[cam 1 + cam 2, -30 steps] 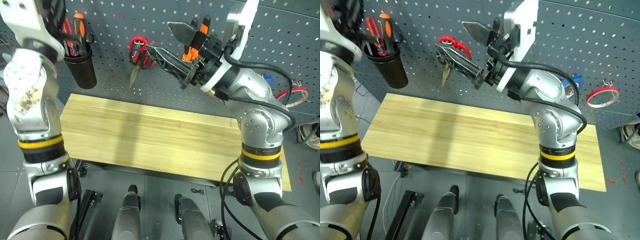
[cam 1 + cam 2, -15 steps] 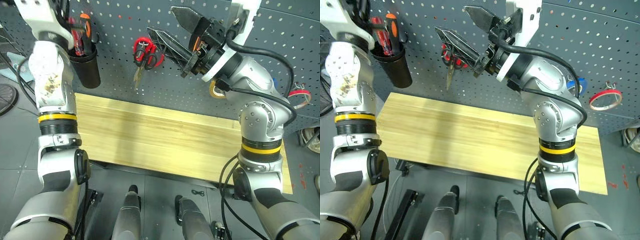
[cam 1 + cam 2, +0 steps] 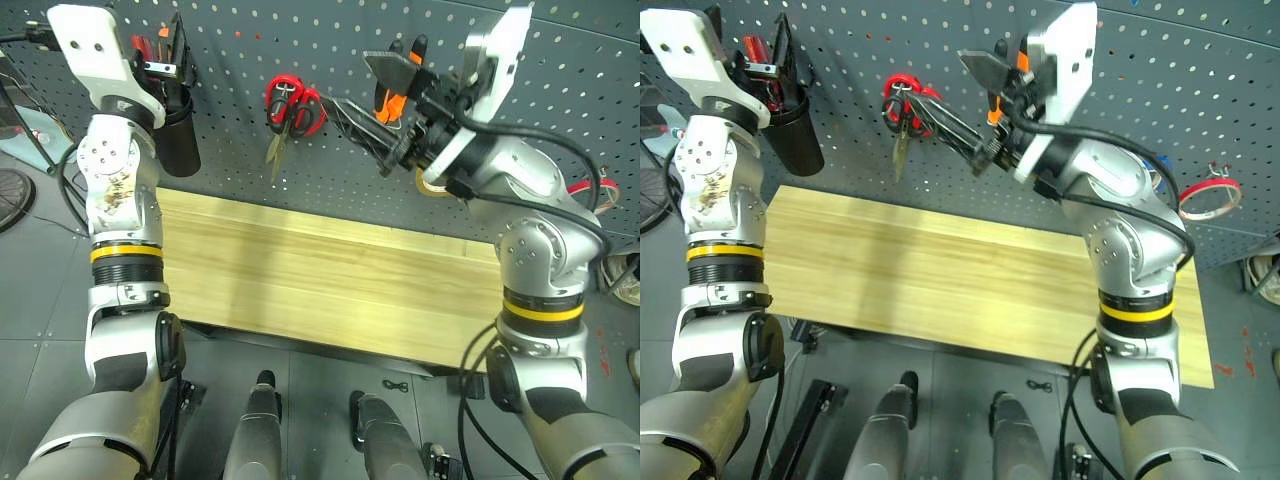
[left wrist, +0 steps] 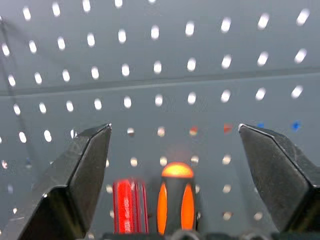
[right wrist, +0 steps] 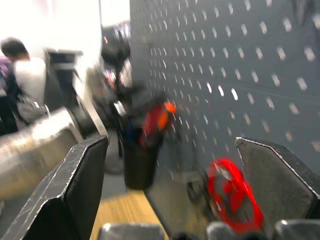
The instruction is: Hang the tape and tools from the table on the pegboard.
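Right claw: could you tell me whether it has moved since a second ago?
Yes: the right claw has drawn back rightward from the red-handled scissors hanging on the pegboard.

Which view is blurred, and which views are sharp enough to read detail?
Right wrist view: smeared, the red-handled scissors and black cup soft. Left wrist view: pegboard holes slightly soft, orange screwdriver handle glowing. Eye views: crisp, table planks partly shadowed.

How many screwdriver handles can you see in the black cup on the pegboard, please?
2: a red handle and an orange handle, side by side in the black cup; more may be hidden.
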You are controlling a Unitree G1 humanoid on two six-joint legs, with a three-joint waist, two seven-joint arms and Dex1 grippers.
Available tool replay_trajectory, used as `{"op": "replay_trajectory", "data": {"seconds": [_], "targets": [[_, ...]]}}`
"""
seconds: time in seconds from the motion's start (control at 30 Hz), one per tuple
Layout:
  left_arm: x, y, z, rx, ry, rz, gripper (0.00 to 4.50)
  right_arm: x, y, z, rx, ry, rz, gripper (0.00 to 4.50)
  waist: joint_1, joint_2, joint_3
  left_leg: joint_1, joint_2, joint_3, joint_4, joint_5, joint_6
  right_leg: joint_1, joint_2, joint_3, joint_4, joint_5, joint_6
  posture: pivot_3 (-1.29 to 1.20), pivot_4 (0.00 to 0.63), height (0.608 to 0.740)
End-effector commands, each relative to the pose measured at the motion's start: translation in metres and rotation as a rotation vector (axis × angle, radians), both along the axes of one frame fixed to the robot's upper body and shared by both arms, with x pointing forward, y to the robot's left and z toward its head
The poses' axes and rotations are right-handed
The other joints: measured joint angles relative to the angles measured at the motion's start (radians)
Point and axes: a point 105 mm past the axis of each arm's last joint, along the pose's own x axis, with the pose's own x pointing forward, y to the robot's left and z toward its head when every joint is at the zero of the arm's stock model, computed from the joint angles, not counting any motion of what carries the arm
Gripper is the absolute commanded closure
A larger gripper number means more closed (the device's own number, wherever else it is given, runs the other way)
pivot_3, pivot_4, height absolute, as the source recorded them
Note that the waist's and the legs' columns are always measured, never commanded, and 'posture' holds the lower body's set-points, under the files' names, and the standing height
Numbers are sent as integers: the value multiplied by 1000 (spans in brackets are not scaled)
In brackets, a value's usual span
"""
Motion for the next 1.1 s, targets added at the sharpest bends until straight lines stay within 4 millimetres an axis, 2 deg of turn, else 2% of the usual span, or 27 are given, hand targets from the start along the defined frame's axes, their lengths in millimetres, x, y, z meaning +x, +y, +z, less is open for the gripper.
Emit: {"op": "replay_trajectory", "data": {"seconds": [0.03, 0.13, 0.23, 0.3, 0.33, 0.43, 0.53, 0.63, 0.73, 0.8, 1.0, 1.1], "targets": [[-18, -24, 2, 106, 50, -177, 79, -6, -10, -13, -102, -15, -58, 0, -4, 0, -3, 0, 0, 0, 0, 0, 0, 0, 0, 0, 1, 0, 0, 103, 199, 740], [-29, -42, -26, 174, 203, -346, 79, -9, -27, -49, -212, 49, -123, 0, -10, 1, -16, 2, 0, 0, 0, 0, 0, 2, 0, 0, 1, 0, 0, 103, 199, 740], [-41, -54, -58, 197, 362, -446, 79, -12, -40, -71, -279, 100, -170, 0, -15, 1, -20, 3, 0, 0, 1, 0, 1, 3, 0, 0, 2, 0, 0, 118, 219, 740], [-51, -63, -87, 223, 484, -498, 79, -15, -48, -87, -316, 154, -200, 0, -21, 2, -21, 4, 0, 0, 2, 1, 2, 3, 0, 0, 4, 0, 0, 115, 222, 740], [-57, -68, -110, 266, 576, -524, 79, -17, -53, -98, -349, 191, -223, 0, -24, 2, -21, 5, 0, 0, 2, 2, 3, 4, 0, 0, 4, 0, 0, 112, 226, 740], [-70, -75, -163, 322, 779, -597, 79, -24, -64, -132, -432, 296, -263, 0, -27, 3, -24, 7, 1, 0, 2, 2, 3, 5, 0, 0, 4, 0, -1, 105, 233, 740], [-74, -79, -212, 455, 911, -637, 79, -26, -82, -168, -465, 418, -358, 0, -23, 3, -25, 7, 1, 1, 2, 2, 3, 5, 0, 0, 4, 0, -1, 89, 241, 740], [-68, -79, -251, 538, 978, -677, 79, -25, -111, -203, -508, 506, -495, 0, -17, 3, -28, 6, 1, 1, 3, 2, 4, 5, 0, 1, 3, 0, -1, 72, 232, 740], [-61, -80, -277, 578, 993, -686, 79, -24, -133, -226, -507, 549, -606, 0, -16, 4, -43, 6, 1, 2, 4, 2, 4, 5, 0, 1, 2, 0, -1, 51, 214, 740], [-55, -83, -286, 561, 981, -681, 79, -23, -139, -234, -480, 553, -652, 0, -20, 4, -47, 6, 1, 2, 4, 2, 4, 5, 0, 1, 1, 0, -1, 45, 207, 740], [-30, -86, -292, 431, 935, -583, 79, -13, -135, -247, -407, 544, -709, 0, -39, 5, -72, 6, 1, 2, 4, 2, 4, 5, 0, 1, 2, 0, 0, 21, 174, 740], [-26, -86, -299, 429, 937, -564, 79, -10, -133, -253, -384, 558, -727, 0, -43, 6, -81, 6, 1, 2, 4, 2, 4, 6, 0, 1, 2, 0, 0, 17, 162, 740]]}}
